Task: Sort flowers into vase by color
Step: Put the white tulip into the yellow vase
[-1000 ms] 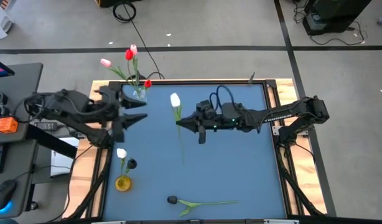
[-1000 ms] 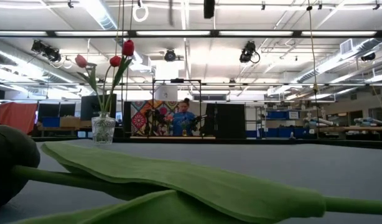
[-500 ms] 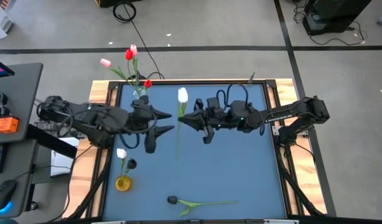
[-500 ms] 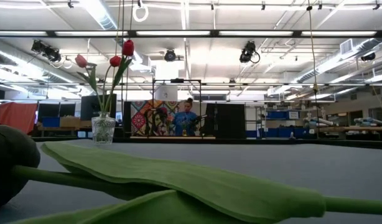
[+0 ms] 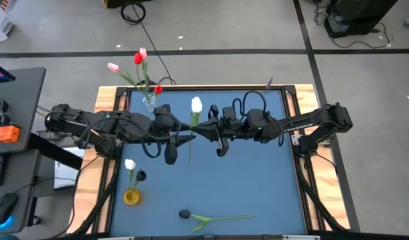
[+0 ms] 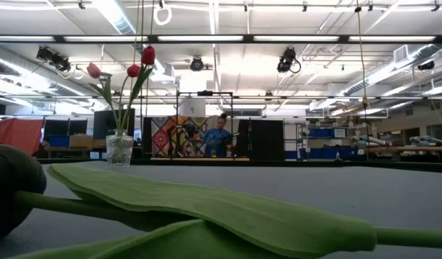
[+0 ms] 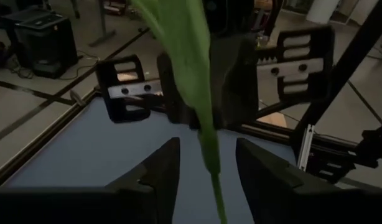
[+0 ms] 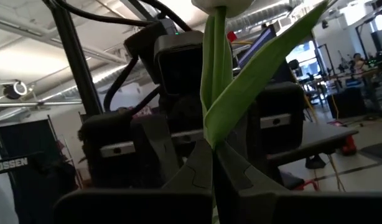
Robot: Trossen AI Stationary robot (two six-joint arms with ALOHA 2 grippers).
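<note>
**Ana:** The right pincer point(image 5: 193, 127) is clamped on the stem of the white tulip point(image 5: 196, 105), holding it up over the middle of the tabletop point(image 5: 258, 187), nearer the far edge. The left pincer point(image 5: 187, 138) has its fingers apart on either side of the stem, lower down than the right one's hold. It looks like a hand-over.

**Ben:** Then the left one should close only once the stem point(image 7: 209, 155) sits centred between its fingers point(image 7: 157, 171), which the left wrist view suggests it nearly does. The stem is thin and probably bends easily, so a squeeze off to one side could let it slip out.

**Ana:** And the right pincer ought to keep its hold until the left is firmly shut, otherwise the flower drops.

**Ben:** Where would it go afterwards?

**Ana:** Probably the yellow vase point(image 5: 132, 196) near the left front corner, which already has a white tulip. The glass vase point(image 5: 148, 100) at the far left corner holds the pink and red ones. A dark-headed flower point(image 5: 214, 217) lies along the front edge, not yet sorted.
</note>
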